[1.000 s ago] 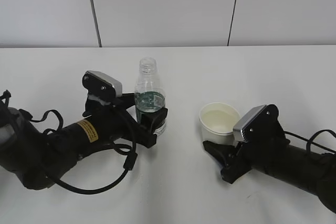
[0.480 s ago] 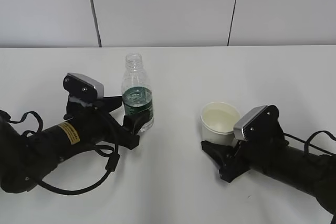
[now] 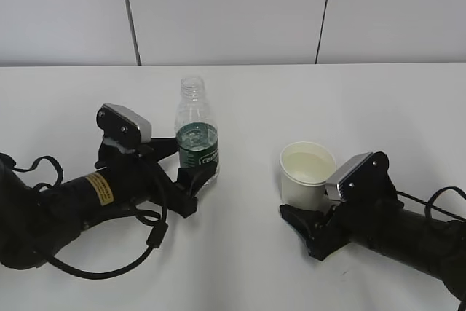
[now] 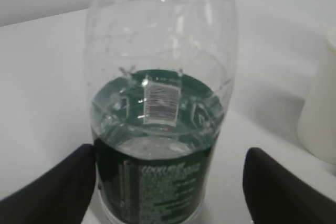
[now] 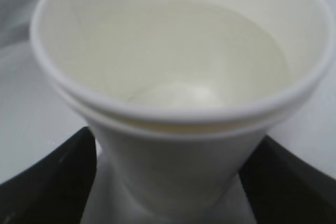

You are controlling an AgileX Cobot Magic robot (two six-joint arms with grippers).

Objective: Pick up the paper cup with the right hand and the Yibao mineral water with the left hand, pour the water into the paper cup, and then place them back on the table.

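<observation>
The white table (image 3: pixel 306 92) runs wide to the wall behind, with bare room behind both things and an open stretch between them.

The left arm (image 3: pixel 65 205) lies low across the table from the left edge, its far end cut off by the frame; the right arm (image 3: pixel 408 231) comes in from the lower right corner, likewise cut off.

The water bottle (image 3: pixel 196 140) stands upright on the table left of the middle, uncapped, with water up to about the top of its green label. The left gripper (image 3: pixel 191 174) sits around its lower part; in the left wrist view (image 4: pixel 168 182) one black finger touches the label on the left, while the other stands apart on the right, so I cannot tell whether it grips.

The paper cup (image 3: pixel 306 172) stands upright on the table right of the middle, well apart from the bottle, with some water in it. The right gripper (image 3: pixel 302 216) is at its base with jaws spread wide; the right wrist view (image 5: pixel 168 182) shows gaps of table between the cup and each finger.
</observation>
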